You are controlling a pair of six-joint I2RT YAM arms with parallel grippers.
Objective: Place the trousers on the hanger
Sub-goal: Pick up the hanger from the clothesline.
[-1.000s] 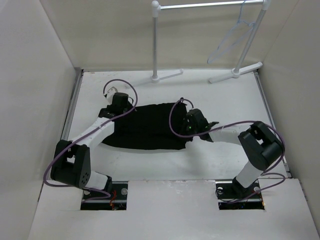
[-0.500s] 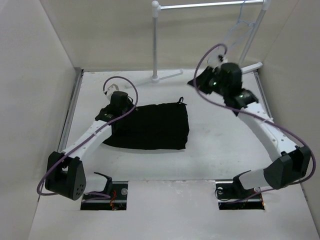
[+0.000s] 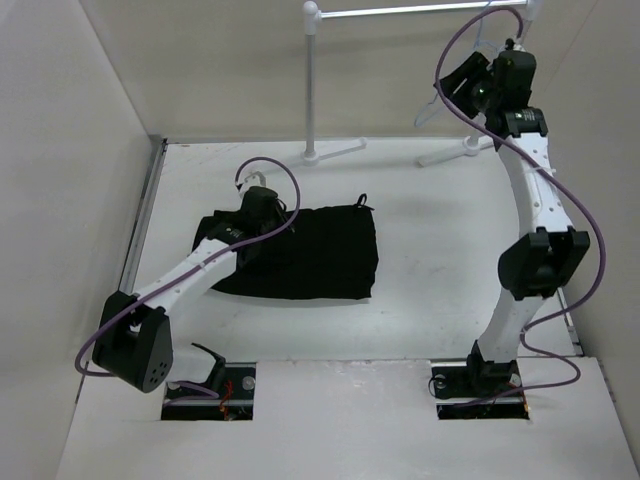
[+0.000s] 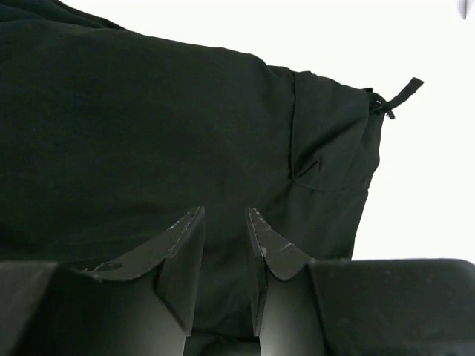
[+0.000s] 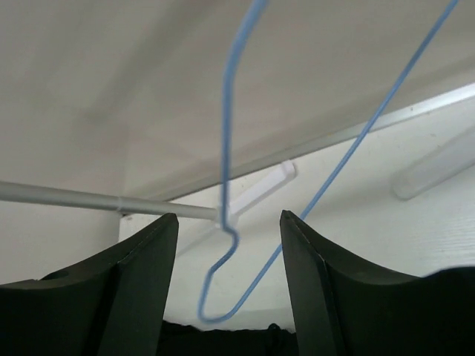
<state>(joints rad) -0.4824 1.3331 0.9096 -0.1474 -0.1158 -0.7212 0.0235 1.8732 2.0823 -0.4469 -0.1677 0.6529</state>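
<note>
The black trousers [image 3: 320,255] lie folded flat on the table's middle. My left gripper [image 3: 268,214] rests over their upper left part. In the left wrist view its jaws [image 4: 225,215] stand a narrow gap apart above flat black fabric [image 4: 148,133], with no fold pinched. My right gripper [image 3: 455,85] is raised to the back right, at the pale hanger [image 3: 427,110] that hangs from the rack rail. In the right wrist view the jaws [image 5: 228,219] are open, and the hanger's thin bluish wire [image 5: 225,133] hangs between them, touching neither.
The white garment rack [image 3: 312,80] stands at the back, its feet on the table and its rail [image 5: 74,199] across the top. A drawstring loop [image 3: 362,202] sticks out at the trousers' far right corner. White walls close in both sides.
My right arm has swung from the trousers' right edge up and back to the hanger. My left gripper has slid a little to the right over the trousers, which stayed in place.
</note>
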